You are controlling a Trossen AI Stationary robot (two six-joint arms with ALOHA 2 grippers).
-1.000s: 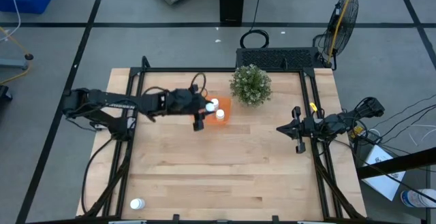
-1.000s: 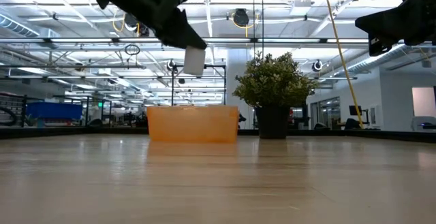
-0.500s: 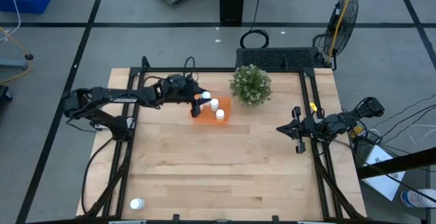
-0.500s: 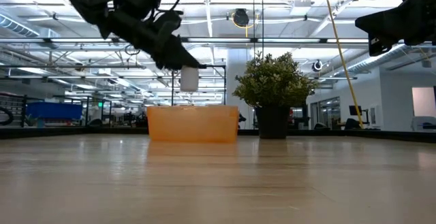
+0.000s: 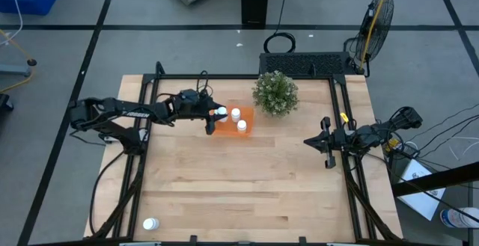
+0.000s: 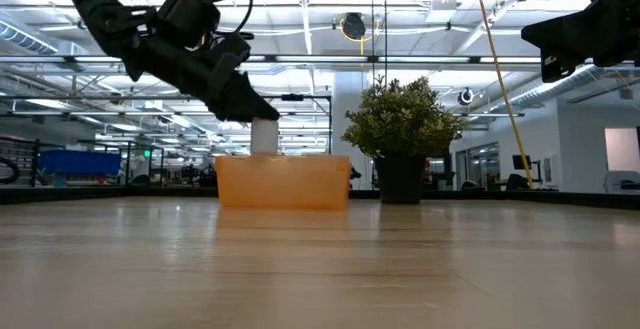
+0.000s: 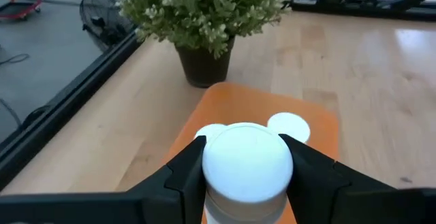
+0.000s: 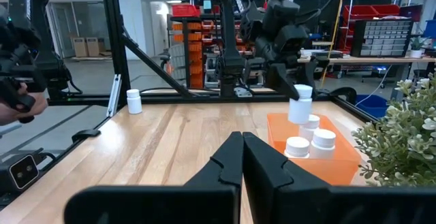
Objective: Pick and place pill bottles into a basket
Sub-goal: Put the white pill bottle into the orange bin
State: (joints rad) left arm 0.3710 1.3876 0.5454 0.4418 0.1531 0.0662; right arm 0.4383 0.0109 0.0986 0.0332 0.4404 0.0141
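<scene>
Over the basket: the left gripper [image 5: 215, 114] is hanging at the orange basket [image 5: 247, 128]'s near-left edge, gripping a white pill bottle [image 6: 264, 136] by its body just under the cap.
Left gripper: its fingers are pinching the bottle from both sides, as the left wrist view is showing, with the cap [image 7: 246, 161] sitting between them.
Why held so: the bottle is hanging upright with its base dipping to about the basket rim [image 6: 282, 159], which I judge is keeping it from tipping once it is let go.
Basket contents: three capped bottles [image 5: 238, 120] are standing inside; the held one is aiming at the free space beside them.
Remaining bottles: one bottle [image 5: 150, 223] is standing near the table [image 5: 247, 186]'s front-left corner, well apart from the basket.
Right gripper: the right gripper [image 5: 327, 143] is waiting by the table's right edge, its fingers pressed together in the right wrist view and holding nothing.
Plant: a potted plant [image 5: 275, 93] is standing just beside the basket, so the drop is staying on the side away from it.
Writing: no label or brand is reading clearly on the bottles or the basket.
</scene>
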